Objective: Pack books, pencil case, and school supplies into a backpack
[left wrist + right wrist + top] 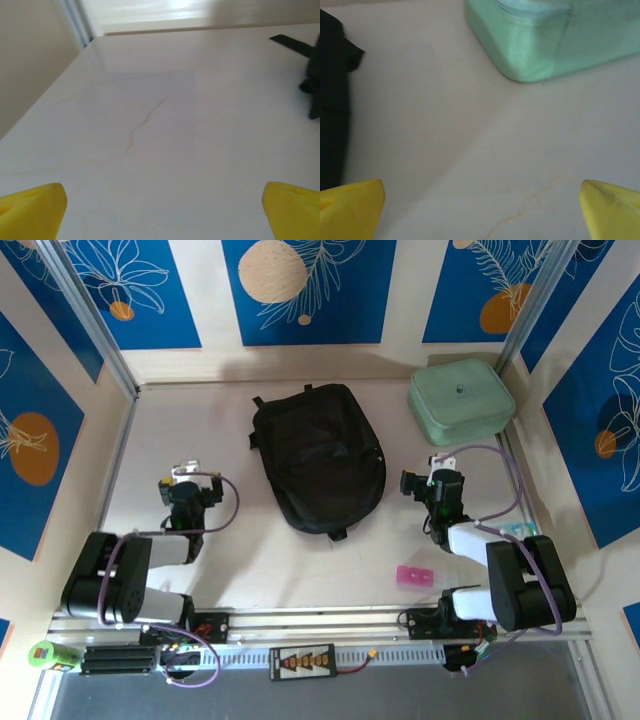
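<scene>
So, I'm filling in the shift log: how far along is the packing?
Done: nothing I can confirm; the backpack lies mid-table, contents hidden. In hand: nothing; left tool and right tool are open, empty. Left: the pink block lies loose near the right arm's base, the mint green case at the far right.

The left arm [120,575] and the right arm [520,585] match: chunky black joint housings joined by smooth white links. A purple cable [236,502] loops off the left one, and a second purple cable [480,448] arches off the right. The left end effector [190,478] and right end effector [438,475] are black with small white parts. Their fingertips [30,212] are bright yellow wedges.
</scene>
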### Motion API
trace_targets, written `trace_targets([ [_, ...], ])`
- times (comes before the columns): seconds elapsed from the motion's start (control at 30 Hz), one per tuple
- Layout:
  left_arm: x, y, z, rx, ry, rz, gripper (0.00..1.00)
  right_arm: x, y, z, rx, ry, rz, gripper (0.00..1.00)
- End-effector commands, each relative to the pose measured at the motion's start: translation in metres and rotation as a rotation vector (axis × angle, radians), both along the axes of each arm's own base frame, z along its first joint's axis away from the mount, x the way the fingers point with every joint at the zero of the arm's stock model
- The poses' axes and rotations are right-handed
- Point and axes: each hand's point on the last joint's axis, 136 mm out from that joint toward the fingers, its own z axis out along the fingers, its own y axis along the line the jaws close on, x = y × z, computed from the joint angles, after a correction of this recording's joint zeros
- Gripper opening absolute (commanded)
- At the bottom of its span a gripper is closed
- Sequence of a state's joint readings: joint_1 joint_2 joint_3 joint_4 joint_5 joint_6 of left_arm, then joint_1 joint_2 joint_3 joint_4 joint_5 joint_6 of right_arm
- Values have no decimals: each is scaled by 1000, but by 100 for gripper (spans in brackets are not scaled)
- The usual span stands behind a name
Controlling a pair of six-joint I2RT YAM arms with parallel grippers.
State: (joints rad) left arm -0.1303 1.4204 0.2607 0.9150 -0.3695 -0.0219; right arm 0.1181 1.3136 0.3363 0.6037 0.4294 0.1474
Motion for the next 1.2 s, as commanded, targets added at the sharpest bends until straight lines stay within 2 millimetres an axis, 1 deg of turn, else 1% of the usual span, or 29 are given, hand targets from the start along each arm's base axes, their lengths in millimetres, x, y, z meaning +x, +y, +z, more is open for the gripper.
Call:
trace_targets([
  [0.0,12,-12,16,1,-117,-92,99,17,11,34,5,-161,101,99],
  [0.13,13,-11,9,-2,-117,-89,99,23,2,25,28,-157,81,99],
  [0.27,19,-14,3,0,-75,-103,100,29,8,13,29,-144,111,99],
  [0.37,24,-14,1,2,-56,-99,99,32,8,6,23,-131,103,99],
  [0.43,27,-14,0,5,-37,-100,100,33,8,6,23,-127,103,99],
  [0.5,33,-15,-5,6,8,-104,100,34,2,4,26,-112,70,99],
  [0.57,33,-14,-3,4,-1,-101,100,37,-4,2,36,-93,39,99],
  [0.67,32,-14,-2,5,-6,-103,100,37,-7,2,59,-90,38,99],
  [0.9,32,-14,-3,6,-5,-105,100,37,-7,2,60,-90,39,99],
  [0.93,32,-16,-3,7,-6,-114,100,37,-7,2,60,-90,39,99],
  [1.0,36,-28,-6,2,19,-185,100,37,-7,2,60,-91,39,99],
  [1.17,36,-28,-7,-17,26,-203,99,37,-7,2,60,-90,38,99],
])
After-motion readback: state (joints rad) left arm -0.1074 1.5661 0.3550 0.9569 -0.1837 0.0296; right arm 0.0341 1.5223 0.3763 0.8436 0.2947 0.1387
